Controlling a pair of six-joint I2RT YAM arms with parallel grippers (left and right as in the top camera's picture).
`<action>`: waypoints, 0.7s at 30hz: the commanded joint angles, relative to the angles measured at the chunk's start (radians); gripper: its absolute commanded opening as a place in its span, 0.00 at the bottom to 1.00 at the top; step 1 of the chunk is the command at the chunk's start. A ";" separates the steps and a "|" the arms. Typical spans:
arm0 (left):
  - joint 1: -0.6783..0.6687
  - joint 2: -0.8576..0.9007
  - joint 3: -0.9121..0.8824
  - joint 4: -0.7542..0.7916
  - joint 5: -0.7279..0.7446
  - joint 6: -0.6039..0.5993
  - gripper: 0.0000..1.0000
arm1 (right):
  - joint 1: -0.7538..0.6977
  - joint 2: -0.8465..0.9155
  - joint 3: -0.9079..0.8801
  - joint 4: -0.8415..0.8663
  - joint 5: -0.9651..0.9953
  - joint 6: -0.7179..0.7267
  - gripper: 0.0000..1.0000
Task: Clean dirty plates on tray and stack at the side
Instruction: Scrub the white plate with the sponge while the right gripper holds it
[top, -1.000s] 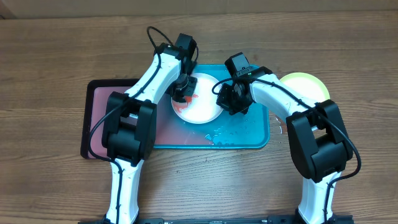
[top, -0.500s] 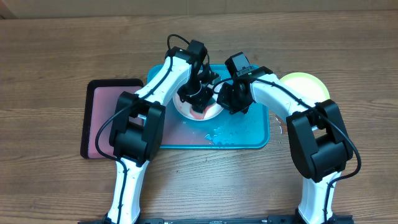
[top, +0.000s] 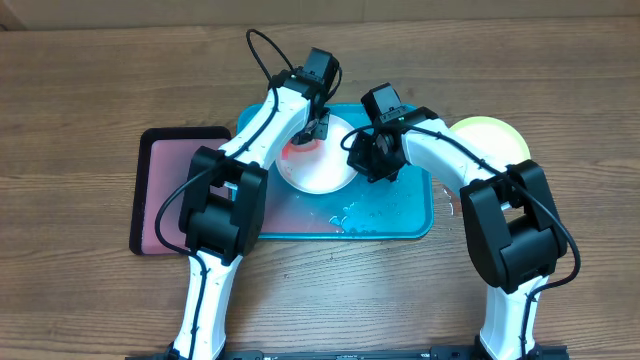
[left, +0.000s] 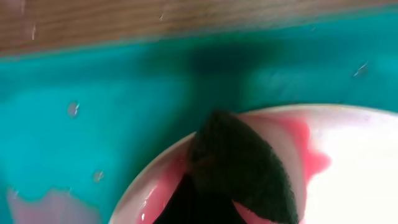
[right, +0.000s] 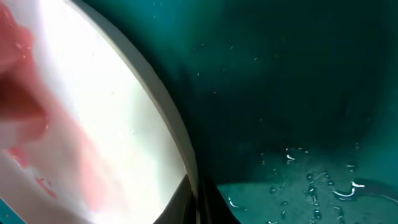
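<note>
now left end effector (top: 310, 130), clamped on dark sponge (left: 242, 162), has swept to white plate (top: 328, 170) edge nearest tray (top: 405, 218) far edge; red smear (left: 298, 134) remains, keep scrubbing. right end effector (top: 361, 158) pinches plate rim.

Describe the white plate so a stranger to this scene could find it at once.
On the wooden table lies a turquoise tray, between a pinkish tray and a lime green plate. The white plate sits in its far half, white where its neighbour is green, with a red smear at its left edge.
</note>
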 joint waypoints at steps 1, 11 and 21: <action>0.026 0.050 -0.013 -0.108 -0.031 0.057 0.04 | 0.002 0.010 -0.023 -0.023 0.012 -0.014 0.04; 0.026 0.050 -0.013 -0.323 0.516 0.638 0.04 | 0.002 0.010 -0.023 -0.020 0.012 -0.014 0.04; -0.001 0.050 -0.022 -0.372 0.603 0.848 0.04 | 0.002 0.010 -0.023 -0.020 0.012 -0.018 0.04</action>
